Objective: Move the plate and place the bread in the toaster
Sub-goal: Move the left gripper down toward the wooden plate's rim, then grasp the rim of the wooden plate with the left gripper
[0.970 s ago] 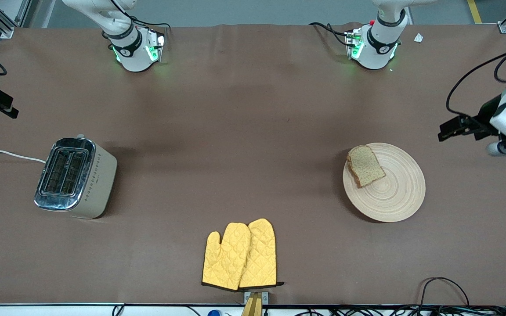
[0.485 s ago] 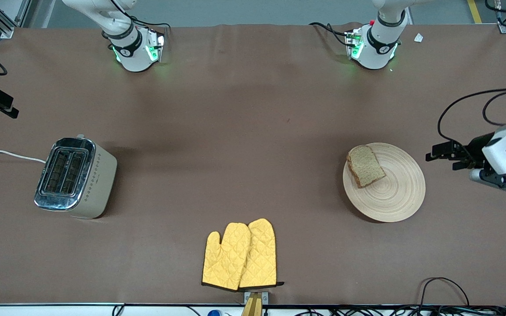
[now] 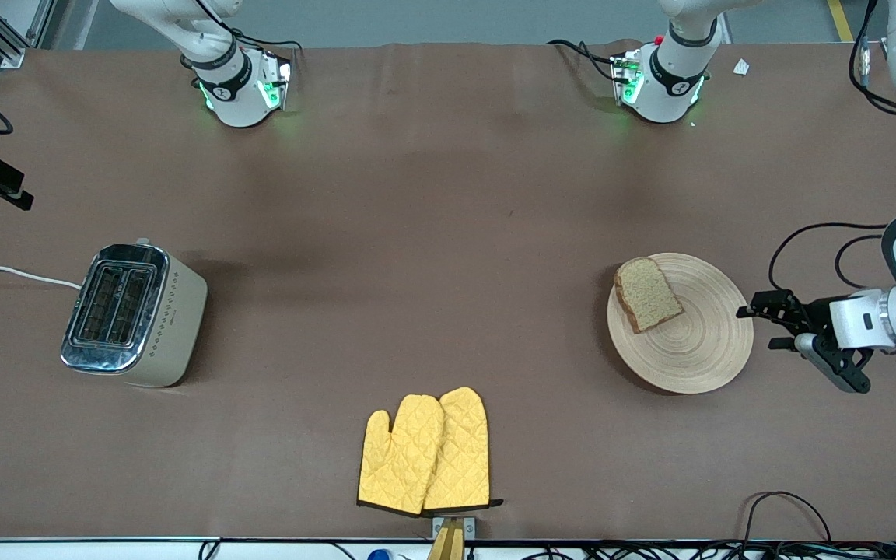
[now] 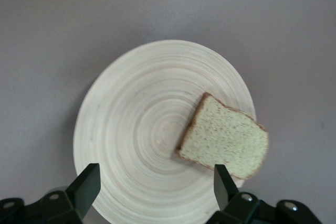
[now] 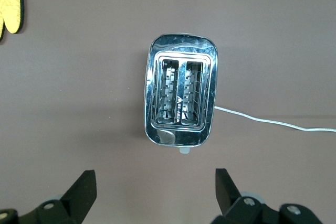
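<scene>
Nothing of the task looks done yet. The plate (image 3: 680,323) sits on the brown surface (image 3: 432,233) toward the left arm's end, with the bread (image 3: 646,294) lying flat on it, on the side facing the toaster (image 3: 133,315). The toaster stands well apart at the right arm's end, both slots empty, its white cord (image 3: 12,274) trailing off the edge. The left pincer (image 3: 763,327) hovers just beside the plate's rim, fingers spread wide and gripping nothing; its wrist view shows the plate between the fingertips. The right pincer (image 5: 152,195), seen also at the front camera's left edge, hangs over the toaster, also spread wide and empty. Yellow oven mitts (image 3: 425,453) lie near the front camera. Moving the plate and loading the bread both remain.
</scene>
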